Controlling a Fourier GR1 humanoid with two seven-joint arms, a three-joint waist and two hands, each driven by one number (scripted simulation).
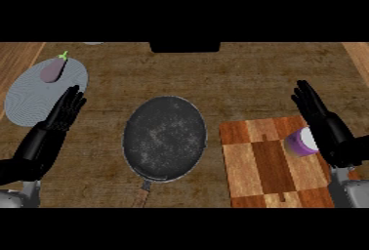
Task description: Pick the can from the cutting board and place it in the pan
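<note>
From the head view, your right hand [330, 133] stands with fingers straight just beside the can [301, 141] on the board [267, 168], your left hand [56, 124] is likewise open at the edge of a plate [27, 105] bearing an eggplant [52, 70], and the pan [164, 138] lies between plate and board.

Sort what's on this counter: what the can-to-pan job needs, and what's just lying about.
Needed: can, on the cutting board; pan; right hand, open beside the can.
Lying about: plate with an eggplant on it; left hand, open at the view's left; dark object at the far edge.
</note>
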